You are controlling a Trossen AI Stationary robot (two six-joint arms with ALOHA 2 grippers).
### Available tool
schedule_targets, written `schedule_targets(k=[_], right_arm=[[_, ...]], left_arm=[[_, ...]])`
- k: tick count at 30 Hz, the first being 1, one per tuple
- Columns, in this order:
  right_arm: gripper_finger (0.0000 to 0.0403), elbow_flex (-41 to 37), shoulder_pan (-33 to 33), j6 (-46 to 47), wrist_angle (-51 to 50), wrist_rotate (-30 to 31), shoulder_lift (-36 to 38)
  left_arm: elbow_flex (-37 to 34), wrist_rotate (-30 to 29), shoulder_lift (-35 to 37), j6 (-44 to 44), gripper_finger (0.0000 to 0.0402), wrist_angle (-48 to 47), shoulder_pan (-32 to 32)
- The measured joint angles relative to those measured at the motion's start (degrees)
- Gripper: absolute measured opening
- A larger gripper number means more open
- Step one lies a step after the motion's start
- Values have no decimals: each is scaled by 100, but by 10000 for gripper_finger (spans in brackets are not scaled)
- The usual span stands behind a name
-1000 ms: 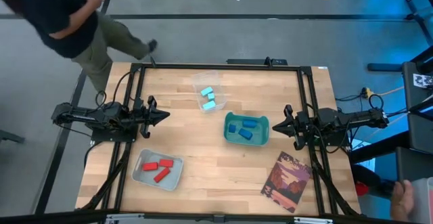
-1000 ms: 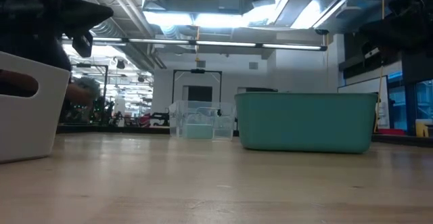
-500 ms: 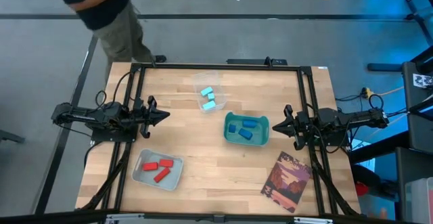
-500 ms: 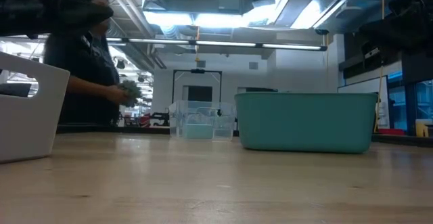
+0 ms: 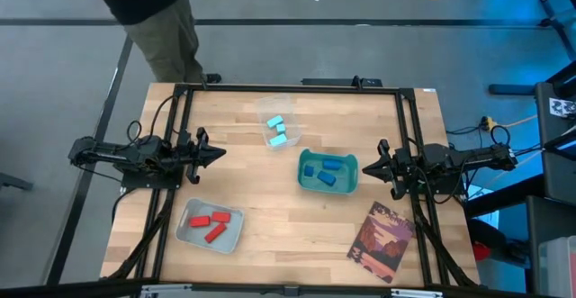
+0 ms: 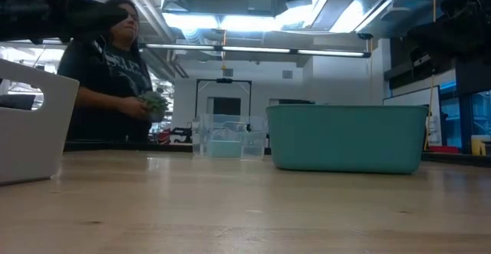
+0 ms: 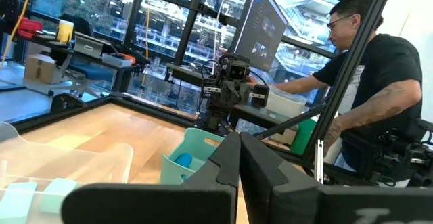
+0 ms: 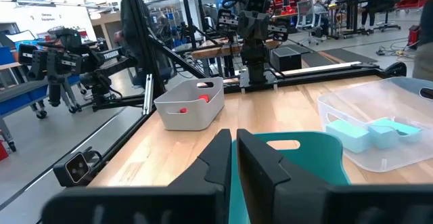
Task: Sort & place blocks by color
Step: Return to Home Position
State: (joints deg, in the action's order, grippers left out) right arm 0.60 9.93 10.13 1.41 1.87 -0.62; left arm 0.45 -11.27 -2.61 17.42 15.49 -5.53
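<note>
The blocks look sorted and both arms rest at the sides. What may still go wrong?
1. The person stands close to the table's far edge; any arm restart might reach them.
2. The right pincer sits shut just beside the teal bin; a forward move would likely push it.
The left pincer waits, shut.

Teal bin [image 5: 302, 176] just before right arm [image 5: 450, 163]; clear tray [image 5: 261, 109], grey tray [image 5: 230, 234] flank open table [image 5: 256, 179] ahead of left arm [image 5: 135, 154].

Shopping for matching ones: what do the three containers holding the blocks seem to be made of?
Clear bin: transparent glossy plastic, probably; cyan blocks show through its walls. Teal bin: opaque moulded plastic, matte-looking, with a cut-out handle. Grey tray: likewise opaque matte plastic, rounded corners, handle slot.
</note>
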Motion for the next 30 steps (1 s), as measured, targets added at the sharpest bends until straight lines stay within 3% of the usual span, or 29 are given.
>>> schedule_targets(k=[30], right_arm=[[29,0,0,0,0,2,0]], left_arm=[[0,0,0,1,5,0,1]])
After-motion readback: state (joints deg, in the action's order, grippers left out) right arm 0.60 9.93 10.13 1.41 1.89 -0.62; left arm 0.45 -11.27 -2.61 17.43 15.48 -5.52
